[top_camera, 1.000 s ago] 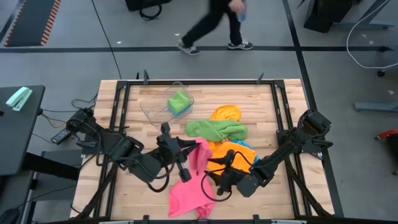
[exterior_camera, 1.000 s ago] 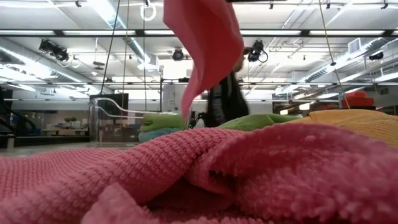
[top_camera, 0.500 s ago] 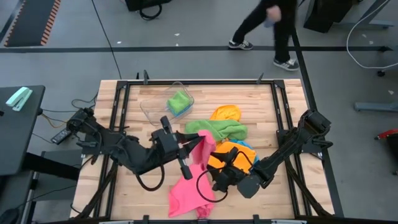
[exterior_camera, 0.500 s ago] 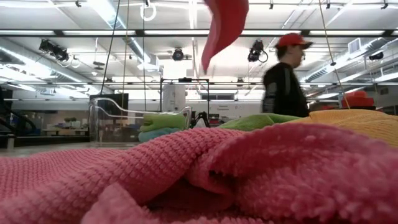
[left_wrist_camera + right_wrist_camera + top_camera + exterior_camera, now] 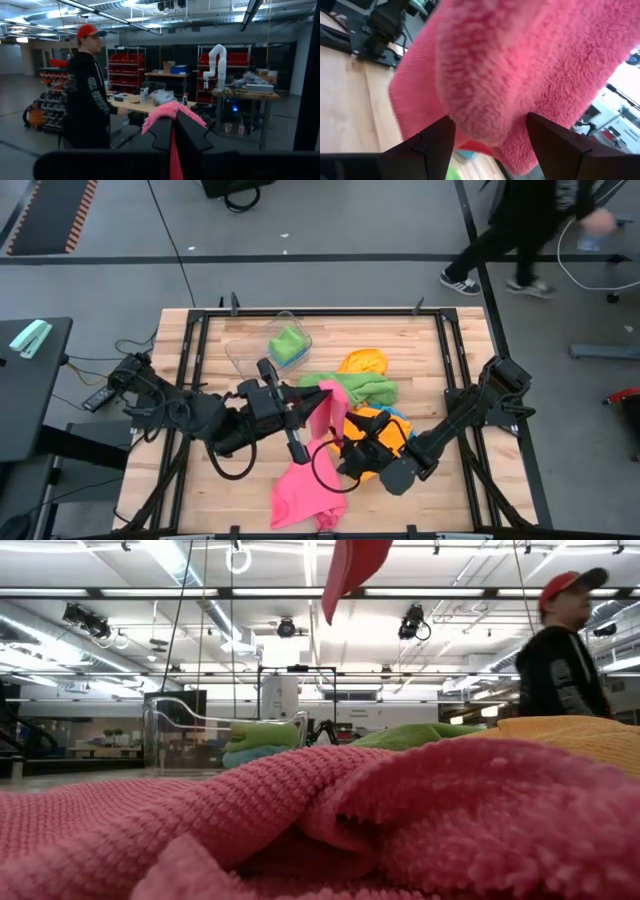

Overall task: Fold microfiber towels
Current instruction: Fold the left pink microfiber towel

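Left gripper (image 5: pixel 318 393) sits over the middle of the bench (image 5: pixel 200 480), fingers pinched shut on one corner of the pink towel (image 5: pixel 308 488), which hangs from the grip free in the air, above a second pink towel that lies crumpled. Right gripper (image 5: pixel 345 452) is just beside the hanging cloth, jaws spread wide with pink fabric between the fingers (image 5: pixel 435 140), not clamped. Green towel (image 5: pixel 350 388) and orange towel (image 5: pixel 362 363) lie toward the far edge; a second green towel sits in the clear tub (image 5: pixel 243 355). A person (image 5: pixel 530 230) walks past beyond the far right corner.
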Controlling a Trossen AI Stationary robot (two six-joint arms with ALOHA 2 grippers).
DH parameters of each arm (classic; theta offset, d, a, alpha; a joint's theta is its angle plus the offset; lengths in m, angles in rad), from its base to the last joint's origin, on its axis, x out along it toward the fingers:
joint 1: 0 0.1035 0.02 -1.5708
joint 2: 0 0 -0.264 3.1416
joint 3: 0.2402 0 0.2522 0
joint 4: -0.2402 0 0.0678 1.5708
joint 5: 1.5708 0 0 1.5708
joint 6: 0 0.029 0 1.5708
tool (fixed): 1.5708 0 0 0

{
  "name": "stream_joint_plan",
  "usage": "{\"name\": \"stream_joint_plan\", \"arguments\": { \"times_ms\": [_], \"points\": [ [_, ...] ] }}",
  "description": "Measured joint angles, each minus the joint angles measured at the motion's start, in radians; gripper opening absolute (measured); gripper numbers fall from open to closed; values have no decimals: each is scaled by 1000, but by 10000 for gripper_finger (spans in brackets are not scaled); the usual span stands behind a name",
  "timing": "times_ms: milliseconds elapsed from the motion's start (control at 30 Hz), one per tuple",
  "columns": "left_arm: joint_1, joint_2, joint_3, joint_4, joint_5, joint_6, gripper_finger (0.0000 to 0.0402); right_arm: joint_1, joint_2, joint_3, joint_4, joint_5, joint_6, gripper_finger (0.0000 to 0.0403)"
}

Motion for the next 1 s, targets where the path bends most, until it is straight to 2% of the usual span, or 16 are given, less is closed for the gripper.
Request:
{"name": "stream_joint_plan", "arguments": {
  "times_ms": [300, 500, 833, 1000],
  "points": [
    [0, 0, 0, -22, 0, 15, 8, 26, -4, 104, 3, 8, -104, 252],
    [-3, 0, 0, -58, 0, -12, 26, 59, -5, 162, -1, 10, -184, 252],
    [-3, 0, 0, -101, 0, -23, 8, 112, -5, 173, -3, 92, -196, 252],
    [-3, 0, 0, -121, -1, -61, 21, 165, -5, 173, -12, 145, -210, 252]
  ]
}}
